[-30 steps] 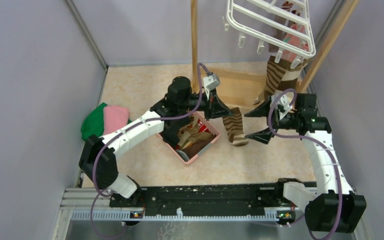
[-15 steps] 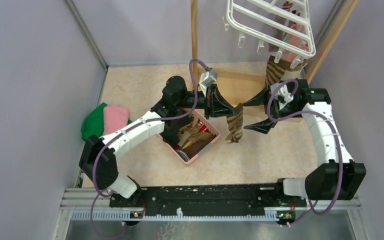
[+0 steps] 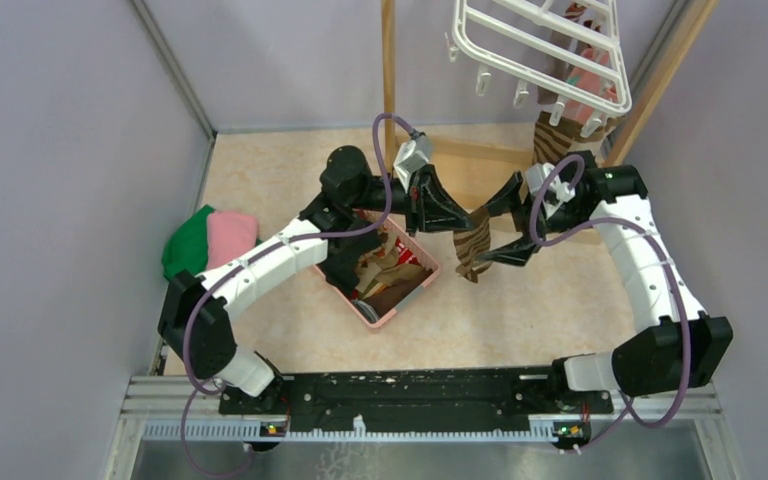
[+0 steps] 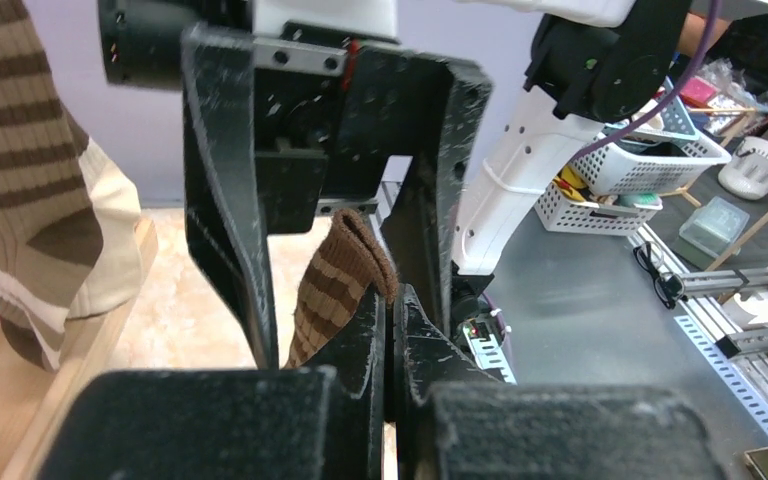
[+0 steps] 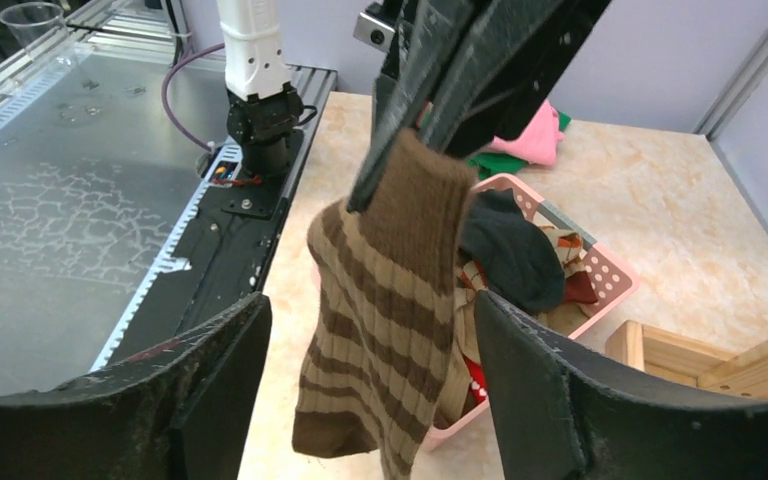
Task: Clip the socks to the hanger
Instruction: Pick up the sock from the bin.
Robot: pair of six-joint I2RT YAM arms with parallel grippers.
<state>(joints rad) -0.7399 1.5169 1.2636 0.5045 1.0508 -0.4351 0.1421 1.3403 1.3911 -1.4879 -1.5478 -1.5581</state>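
**Striped sock held up between the two grippers**

The desk [image 3: 290, 170] is seen from above. The white hanger [image 3: 550, 50] is hung at 1 o'clock, with a hung sock [image 3: 558, 140] dangling beneath it. The pink basket [image 3: 412, 297], with more socks in it, is set near the centre. Just at 3 o'clock of the basket, a striped sock [image 3: 473, 250] is held above the desk, its cuff pinched in the fully closed left gripper [image 4: 392, 300]. The right gripper [image 5: 370, 310] is spread wide, with one finger at either side of that sock. Contact cannot be told.
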